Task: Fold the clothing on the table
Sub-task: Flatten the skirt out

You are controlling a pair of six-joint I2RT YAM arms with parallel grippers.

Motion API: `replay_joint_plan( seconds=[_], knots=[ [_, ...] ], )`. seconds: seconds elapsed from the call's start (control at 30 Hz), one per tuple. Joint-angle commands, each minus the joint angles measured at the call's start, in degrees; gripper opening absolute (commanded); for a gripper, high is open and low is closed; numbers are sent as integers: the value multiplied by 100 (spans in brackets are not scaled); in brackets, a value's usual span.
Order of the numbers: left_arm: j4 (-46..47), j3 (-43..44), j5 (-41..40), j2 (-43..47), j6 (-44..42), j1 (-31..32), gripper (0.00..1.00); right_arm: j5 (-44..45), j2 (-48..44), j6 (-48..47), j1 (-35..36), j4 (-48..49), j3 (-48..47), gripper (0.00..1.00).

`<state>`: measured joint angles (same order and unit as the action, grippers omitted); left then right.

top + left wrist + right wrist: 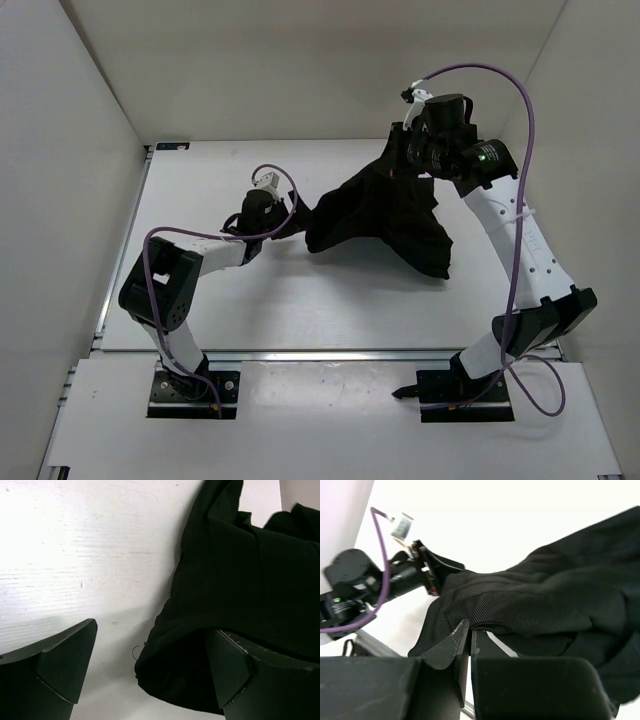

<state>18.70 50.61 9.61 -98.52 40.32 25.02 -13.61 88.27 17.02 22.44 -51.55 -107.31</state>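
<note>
The fold looked barely begun, and the step in hand appeared to be a two-point pickup. Taking the metal rail [330, 355] at the table's [200, 180] near edge as the mark, the clothing [385, 215] lay well beyond it and right of its middle, a crumpled black heap rather than a flat spread. Its corner farthest from the rail was drawn up into a peak. The right gripper [469, 630] stood at that peak with its fingers pressed together on a pinch of ribbed fabric, so the cloth hung from it. The left gripper [292, 218] sat nearer the rail, at the garment's left tip, with its jaws spread wide and nothing clamped. In the left wrist view a rolled hem lay between the fingers, close against the right-hand one. The next move probably called for closing the left gripper on that hem. Both arms could then draw apart to pull the cloth taut before laying one half over the other. The bunched middle was the likely obstacle, since hidden layers could be caught together. The purple cable [515, 200] looping off the right arm, far from the rail, hung near the lifted cloth, and the side walls [70, 150] closed in on either hand.
</note>
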Motion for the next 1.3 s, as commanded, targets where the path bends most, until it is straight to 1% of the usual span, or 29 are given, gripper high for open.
replay_joint_plan(
  seconds=[0.0, 0.07, 0.1, 0.13, 0.17, 0.2, 0.27, 0.3, 0.37, 0.43, 0.57, 0.63, 0.67, 0.7, 0.73, 0.8, 0.83, 0.87, 0.9, 0.93, 0.97, 1.0, 1.03, 1.07, 1.1, 1.13, 1.2, 1.23, 1.27],
  knots=[
    [126, -51, -55, -44, -120, 204, 99, -300, -161, 144, 50, 365, -1, 0],
    [64, -52, -20, -88, -156, 240, 90, -388, -170, 135, -2, 400, -35, 0],
    [-32, -51, 49, -123, -129, 215, 80, -441, -170, 161, -2, 417, -97, 0],
    [-85, -77, 50, -106, -129, 232, 76, -424, -170, 110, -46, 418, -97, 0],
    [-103, -95, 41, -89, -155, 241, 62, -458, -144, 109, -64, 409, -150, 0],
    [-182, -130, -37, -45, -147, 241, 55, -459, -135, 65, -55, 374, -150, 0],
    [-358, -226, -151, 43, -173, 223, 27, -529, -99, 74, -204, 409, -203, 0],
    [-393, -279, -161, 113, -156, 206, 22, -555, -65, 48, -239, 391, -194, 0],
    [-524, -350, -178, 262, -182, 144, 0, -582, -64, 30, -345, 452, -194, 0],
    [-743, -368, -178, 386, -208, -13, 0, -512, -55, -40, -485, 505, -116, 0],
    [-1323, -254, -511, 931, -690, -347, 0, -643, -108, -128, -960, 680, 376, 0],
    [-1605, -8, -635, 1124, -919, -575, 0, -801, -135, -146, -1267, 891, 910, 0],
    [-1841, 271, -627, 1116, -1077, -759, 0, -862, -82, -172, -1346, 1014, 1131, 0],
    [-2157, 666, -661, 1046, -1235, -857, 0, -950, -30, -190, -1443, 1146, 1246, 0],
    [-2334, 904, -610, 932, -1324, -1084, 0, -1090, 128, -172, -1600, 1199, 1239, 0],
    [-2887, 2043, -888, 687, -1535, -1227, 0, -1153, 471, -216, -1759, 1253, 801, 1],
    [-3089, 2685, -934, 528, -1570, -1340, 0, -1170, 776, -303, -1821, 1122, 242, 0],
    [-3144, 3039, -873, 440, -1588, -1428, 0, -1179, 1093, -330, -1874, 1069, -512, 0],
    [-3292, 3834, -951, 256, -1632, -1377, 0, -1171, 1261, -365, -1918, 938, -946, 0],
    [-3485, 4686, -1091, 89, -1771, -1333, 0, -1153, 1663, -400, -1988, 797, -1864, 0],
    [-3591, 5078, -1206, -61, -1886, -1219, 0, -1153, 1893, -401, -2067, 761, -2682, 0],
    [-3767, 5952, -1450, -193, -2104, -1062, 0, -1284, 2044, -305, -2146, 856, -3151, 0],
    [-3907, 6622, -1757, -255, -2350, -964, 0, -1328, 2019, -269, -2199, 1022, -3330, 0],
    [-3900, 6889, -1865, -282, -2562, -789, 0, -1451, 1949, -269, -2443, 1137, -3375, 0],
    [-3804, 7127, -2118, -134, -2651, -631, 0, -1426, 1792, -373, -2463, 1234, -3271, 0],
    [-3664, 7034, -2260, -89, -2782, -516, 0, -1408, 1581, -444, -2585, 1296, -3201, 1],
    [-3391, 6490, -2375, 419, -2924, -472, 0, -1251, 1265, -760, -2718, 1296, -2536, 0],
    [-3216, 5922, -2428, 674, -2950, -506, 0, -1163, 941, -813, -2744, 1340, -1906, 0],
    [-3084, 5325, -2420, 824, -2968, -559, 0, -1171, 790, -866, -2823, 1549, -1482, 0]
  ],
)
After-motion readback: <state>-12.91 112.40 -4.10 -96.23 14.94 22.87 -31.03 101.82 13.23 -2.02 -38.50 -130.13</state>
